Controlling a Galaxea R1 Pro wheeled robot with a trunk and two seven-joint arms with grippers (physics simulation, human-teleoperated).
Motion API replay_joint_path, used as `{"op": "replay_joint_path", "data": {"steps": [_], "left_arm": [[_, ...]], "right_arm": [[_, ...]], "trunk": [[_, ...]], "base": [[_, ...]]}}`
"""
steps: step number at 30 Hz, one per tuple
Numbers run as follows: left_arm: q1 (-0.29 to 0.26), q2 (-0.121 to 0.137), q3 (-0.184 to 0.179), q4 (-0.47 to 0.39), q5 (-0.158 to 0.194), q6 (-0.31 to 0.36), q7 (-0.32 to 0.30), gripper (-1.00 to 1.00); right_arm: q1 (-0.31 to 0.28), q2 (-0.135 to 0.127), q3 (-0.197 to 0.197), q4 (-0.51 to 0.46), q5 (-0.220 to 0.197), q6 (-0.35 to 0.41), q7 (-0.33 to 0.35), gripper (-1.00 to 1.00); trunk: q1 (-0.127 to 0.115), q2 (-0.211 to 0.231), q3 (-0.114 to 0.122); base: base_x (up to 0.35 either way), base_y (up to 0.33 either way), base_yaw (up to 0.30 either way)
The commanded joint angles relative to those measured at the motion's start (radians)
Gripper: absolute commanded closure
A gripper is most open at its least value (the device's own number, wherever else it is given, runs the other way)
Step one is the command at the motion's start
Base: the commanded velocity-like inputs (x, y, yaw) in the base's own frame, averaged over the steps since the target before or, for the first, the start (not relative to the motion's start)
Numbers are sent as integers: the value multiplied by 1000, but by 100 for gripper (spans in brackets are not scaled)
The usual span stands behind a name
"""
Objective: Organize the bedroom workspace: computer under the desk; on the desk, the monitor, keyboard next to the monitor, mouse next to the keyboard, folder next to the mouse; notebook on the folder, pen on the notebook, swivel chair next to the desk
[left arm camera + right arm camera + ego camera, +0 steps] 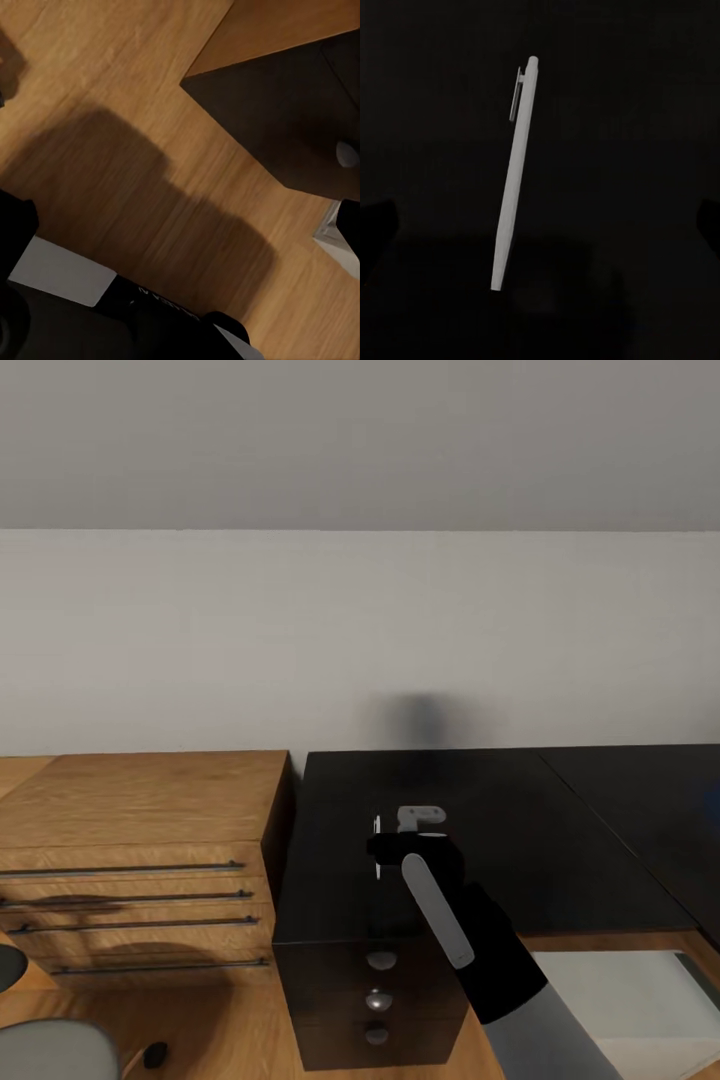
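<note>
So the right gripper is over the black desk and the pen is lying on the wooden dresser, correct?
Not quite. The right gripper is over the black desk, but the pen lies on that same black desk top, directly beneath the gripper, not on the wooden dresser. The right wrist view shows the white pen against the dark surface.

Right claw (405,830) partly hides the pen beneath it — desk (600,830) runs off frame.
</note>
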Motion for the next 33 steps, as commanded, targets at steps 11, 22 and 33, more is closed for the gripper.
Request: {"op": "replay_joint_path", "data": {"steps": [11, 22, 33], "left_arm": [[5, 0, 3, 0, 6, 6, -1, -100], [87, -1, 45, 2, 17, -107, -8, -100], [108, -27, 104, 2, 15, -120, -7, -100]], "right_arm": [[-25, 8, 7, 84, 12, -26, -15, -100], [-48, 6, 8, 144, 25, -43, -11, -100], [-48, 3, 7, 146, 25, -84, -5, -100]], "trunk": [[0, 0, -1], [0, 0, -1], [0, 0, -1]], "base": [[9, 0, 0], [0, 0, 0], [34, 26, 0]]}}
